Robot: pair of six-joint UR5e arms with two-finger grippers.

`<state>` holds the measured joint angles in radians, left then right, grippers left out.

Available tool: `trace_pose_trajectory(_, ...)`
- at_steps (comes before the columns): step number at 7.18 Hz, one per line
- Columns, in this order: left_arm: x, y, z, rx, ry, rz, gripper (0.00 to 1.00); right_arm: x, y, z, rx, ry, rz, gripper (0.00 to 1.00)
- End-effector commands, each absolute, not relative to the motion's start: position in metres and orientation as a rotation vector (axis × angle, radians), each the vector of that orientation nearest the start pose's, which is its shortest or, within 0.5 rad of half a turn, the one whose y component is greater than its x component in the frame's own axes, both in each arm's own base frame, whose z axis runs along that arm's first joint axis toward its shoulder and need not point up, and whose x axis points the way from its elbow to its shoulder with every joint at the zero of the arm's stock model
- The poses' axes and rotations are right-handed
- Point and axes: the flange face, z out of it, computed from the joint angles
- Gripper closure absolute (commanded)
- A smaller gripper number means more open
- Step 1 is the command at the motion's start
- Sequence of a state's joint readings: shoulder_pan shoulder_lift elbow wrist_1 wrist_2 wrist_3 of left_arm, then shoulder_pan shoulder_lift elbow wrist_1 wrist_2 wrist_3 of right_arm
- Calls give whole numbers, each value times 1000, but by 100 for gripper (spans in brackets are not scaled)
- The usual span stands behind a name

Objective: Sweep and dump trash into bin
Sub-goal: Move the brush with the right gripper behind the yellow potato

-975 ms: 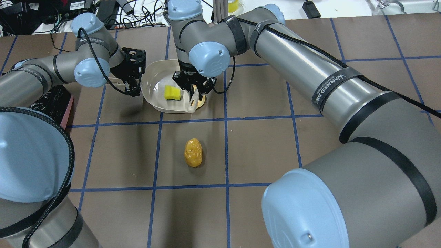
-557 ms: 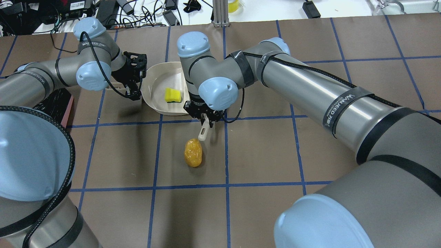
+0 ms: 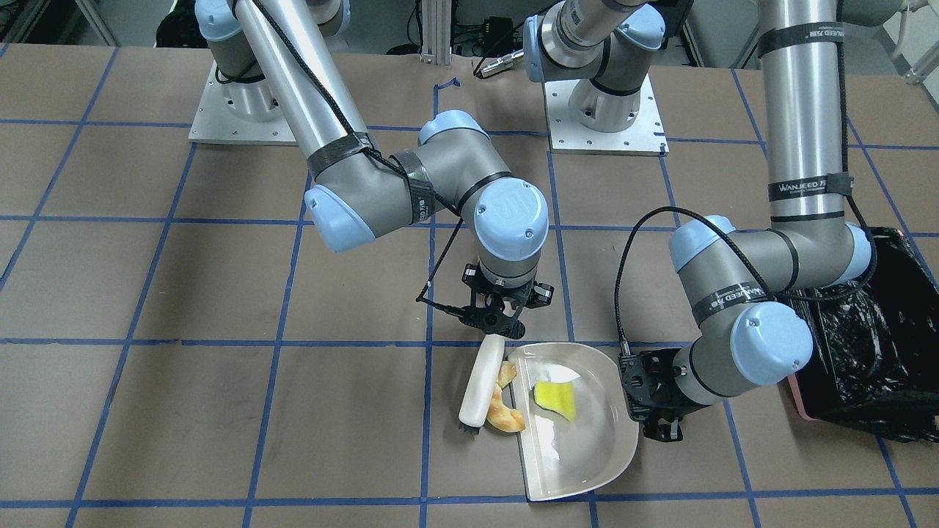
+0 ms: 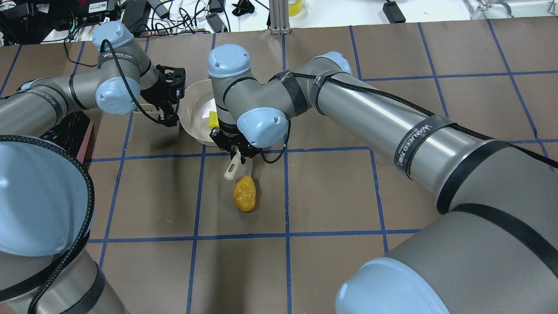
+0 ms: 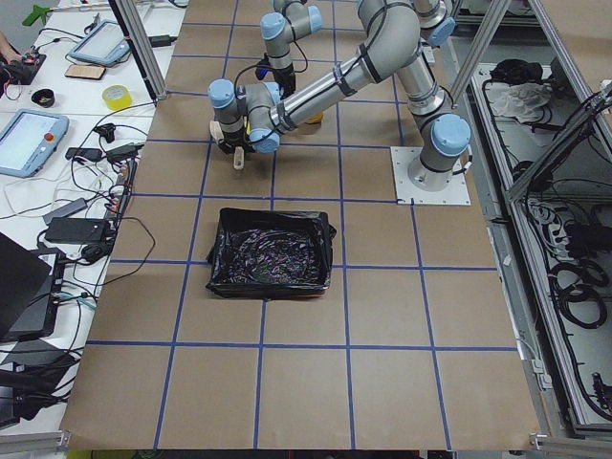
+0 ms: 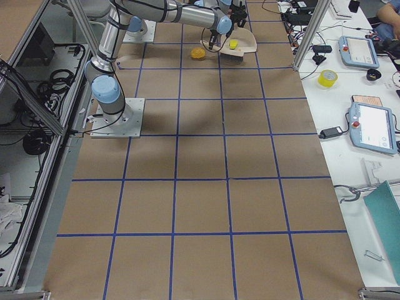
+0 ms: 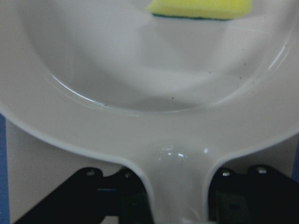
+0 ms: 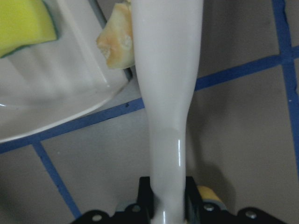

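Observation:
My left gripper (image 3: 649, 396) is shut on the handle of the beige dustpan (image 3: 587, 455), which lies flat on the table. The yellow sponge chunk (image 3: 555, 398) lies inside the pan. My right gripper (image 3: 499, 317) is shut on the beige brush (image 3: 480, 385), which lies along the pan's open edge. The tan croissant piece (image 3: 506, 414) sits between the brush and the pan's lip. The golden-brown potato lump (image 4: 244, 193) lies on the table just beyond the brush handle's end (image 4: 230, 171). The pink bin with its black bag (image 3: 866, 352) stands beside the left arm.
The right arm's wrist (image 4: 257, 124) hangs over the dustpan's edge and hides part of it from overhead. The bin (image 5: 271, 253) sits on the robot's left side of the table. Blue tape lines grid the brown tabletop (image 4: 331, 192).
My right gripper has carried the brush from over the dustpan's mouth toward the robot and then to the robot's left. The left gripper and pan have barely shifted.

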<state>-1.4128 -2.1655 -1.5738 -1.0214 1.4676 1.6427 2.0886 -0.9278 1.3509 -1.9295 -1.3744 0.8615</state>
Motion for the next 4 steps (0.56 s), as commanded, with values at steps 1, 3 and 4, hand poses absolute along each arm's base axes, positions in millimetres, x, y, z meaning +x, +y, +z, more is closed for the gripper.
trace_pose_trajectory(1, -38, -671, 191, 2189, 2391, -83, 100, 508, -564, 255, 634, 2857, 275, 100)
trace_pose_trajectory(3, -38, -672, 191, 2187, 2393, -86, 100, 523, -573, 270, 711, 2753, 321, 100)
trace_pose_trajectory(4, -38, -672, 191, 2187, 2393, -86, 100, 523, -572, 275, 720, 2753, 320, 100)
